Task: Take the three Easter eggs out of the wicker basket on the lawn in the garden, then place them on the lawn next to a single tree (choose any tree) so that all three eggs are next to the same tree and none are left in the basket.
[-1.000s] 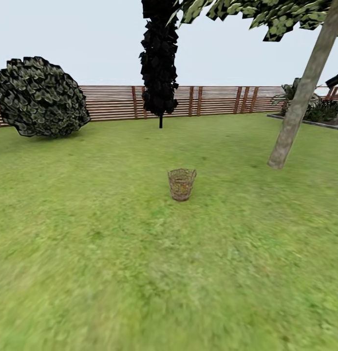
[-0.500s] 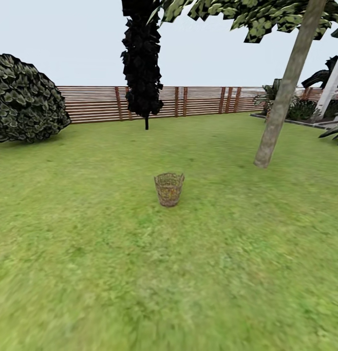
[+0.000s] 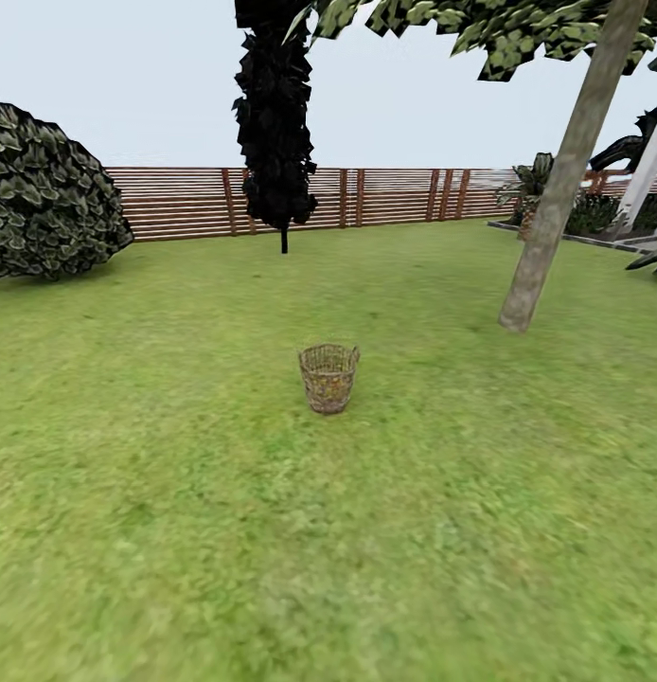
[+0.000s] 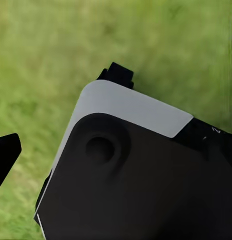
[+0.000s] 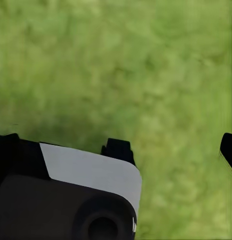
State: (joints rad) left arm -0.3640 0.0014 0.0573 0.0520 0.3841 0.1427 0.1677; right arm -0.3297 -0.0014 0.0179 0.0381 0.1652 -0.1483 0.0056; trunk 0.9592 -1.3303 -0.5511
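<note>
**Basket alone on the grass, tree off to its right**

The basket [image 3: 328, 378] stands upright on the lawn [image 3: 177, 493], near the middle of the head view and some way ahead of the robot. Its weave is open and it tapers toward the base, with small handles at the rim. Flecks of yellow show through the wicker, but the eggs themselves are too small to make out.

Beyond the basket and to its right, well apart from it, rises the tree [image 3: 556, 199], its grey-brown trunk leaning in the picture, with leaves overhead at the top edge. A dark cypress [image 3: 275, 123] stands farther back, left of the tree, in front of the slatted fence [image 3: 395, 194] that closes the garden. A round bush [image 3: 44, 194] sits at the far left, near the fence. At the right edge are low plants and part of a white post [image 3: 650, 161].

In the left wrist view a black and white robot part [image 4: 131, 170] lies over blurred grass, with one dark fingertip [image 4: 5, 155] at the edge; I cannot tell how the left gripper is set. In the right wrist view a similar part [image 5: 70, 195] shows over grass, with a dark tip [image 5: 228, 150] at the edge; the right gripper's state cannot be told either
</note>
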